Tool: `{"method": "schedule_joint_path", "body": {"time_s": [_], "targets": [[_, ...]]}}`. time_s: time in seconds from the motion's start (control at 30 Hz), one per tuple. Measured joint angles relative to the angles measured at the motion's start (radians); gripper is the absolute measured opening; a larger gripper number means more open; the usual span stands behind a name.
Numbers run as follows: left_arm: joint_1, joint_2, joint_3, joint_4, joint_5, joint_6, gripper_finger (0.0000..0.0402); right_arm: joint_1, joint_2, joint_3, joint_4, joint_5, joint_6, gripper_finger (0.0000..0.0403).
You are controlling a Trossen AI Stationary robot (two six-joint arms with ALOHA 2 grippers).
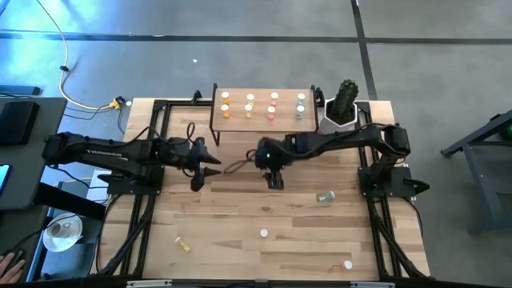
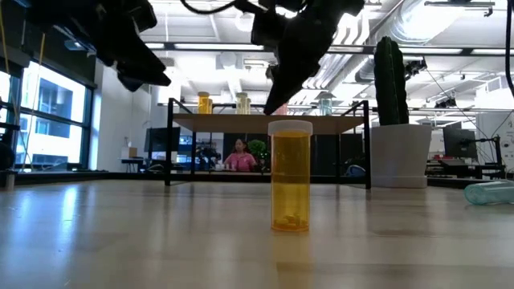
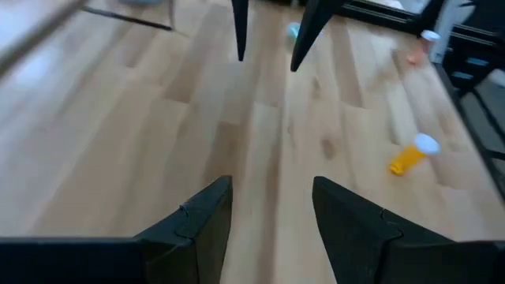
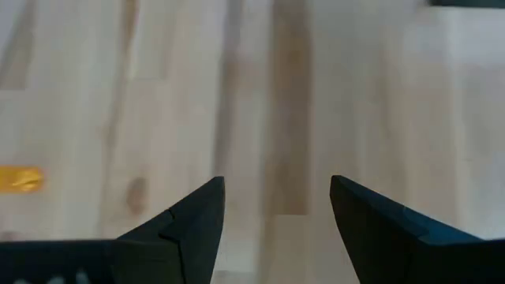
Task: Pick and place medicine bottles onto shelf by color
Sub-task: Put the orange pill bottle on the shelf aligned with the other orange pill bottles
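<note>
High view: shelf [image 1: 262,90] at the table's far edge, already carrying two rows of medicine bottles [image 1: 262,106] sorted in columns by colour. Left gripper [image 1: 198,178] and right gripper [image 1: 274,181] both poised over mid-table, just in front of the shelf. Four bottles left on the tabletop: a green bottle [image 1: 324,197] lying right of centre, a standing bottle [image 1: 264,233] seen cap-on near the front, a yellow bottle [image 1: 184,245] lying front left, and a pink bottle [image 1: 346,265] front right.

Low view: standing bottle [image 2: 290,175] upright in the foreground, yellow body, white cap; shelf behind it, both arms overhead.

Left wrist view: fingers [image 3: 196,226] spread, nothing between them; yellow bottle [image 3: 412,155] standing well apart.

Right wrist view: fingers [image 4: 189,225] parted, empty, bare wood beneath.

Step judged in hand: between placements, choosing the next bottle. Next move likely calls for reaching forward and lowering an open gripper around one remaining bottle.
</note>
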Motion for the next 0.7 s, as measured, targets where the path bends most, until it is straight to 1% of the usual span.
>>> {"method": "schedule_joint_path", "body": {"time_s": [0.1,0.47,0.7], "targets": [[-0.053,0.000,0.000,-0.007,-0.024,-0.046,0.0168,0.043,0.000,-0.023,0.011,0.006,0.043,0.0222],[-0.268,0.000,0.000,-0.016,-0.185,-0.163,0.0168,0.229,0.000,-0.107,0.019,0.161,0.238,0.0222],[-0.384,0.010,0.000,-0.018,-0.260,-0.254,0.0168,0.330,0.000,-0.107,0.064,0.176,0.254,0.0222]]}}
